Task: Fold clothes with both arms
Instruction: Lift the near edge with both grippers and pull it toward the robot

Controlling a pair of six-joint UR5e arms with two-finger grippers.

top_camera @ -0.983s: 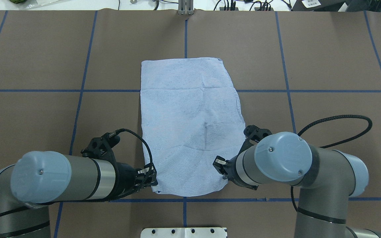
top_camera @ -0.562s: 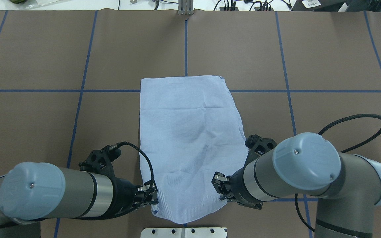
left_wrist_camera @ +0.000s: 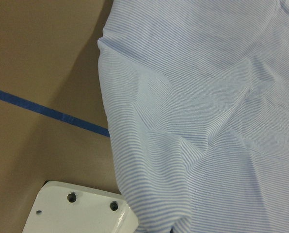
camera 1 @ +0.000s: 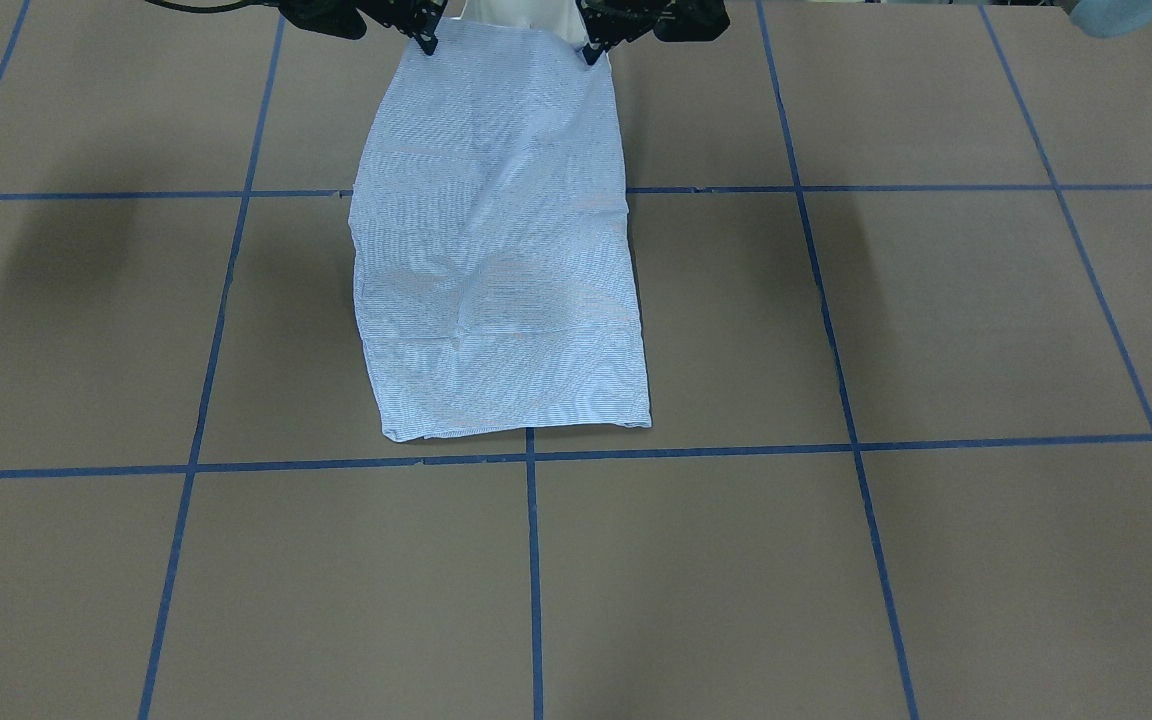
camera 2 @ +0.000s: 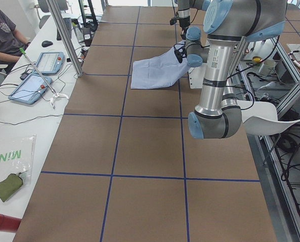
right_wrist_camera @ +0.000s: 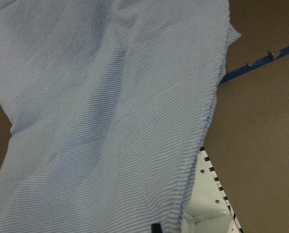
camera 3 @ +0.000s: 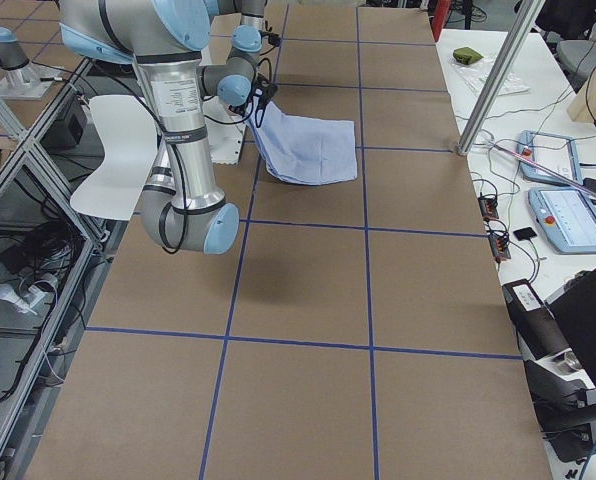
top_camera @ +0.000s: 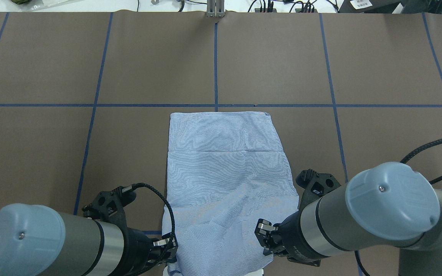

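Shirt [top_camera: 225, 180], one only, folded to a long narrow panel, with no sleeve, collar or button showing. Lies lengthwise on the desk [top_camera: 52, 153], long axis straight out from the robot. Far end flat on the desk, just short of a crosswise blue tape line [top_camera: 90, 105]. Near end lifted off the desk and hung over the white plate [left_wrist_camera: 81, 208] at the robot's edge. Sags a little between its two held corners, with soft creases across the middle.

Left claw [top_camera: 166, 248]: clamped on the near left corner. Right claw [top_camera: 266, 237]: clamped on the near right corner. Roughly level with each other, apart by the width of the panel. Neither left arm [top_camera: 52, 245] nor right arm [top_camera: 359, 214] the nearer one: an equal share, one corner each. Whole panel stretched forward from both claws, away from the robot.

Probably calls next for carrying the near edge forward along that long axis and laying it toward the far edge, halving the length. Would need both claws travelling in step and parallel; otherwise a skewed fold, or a corner slipped from the grip.

Counted: one shirt, two arms, two claws, one plate.
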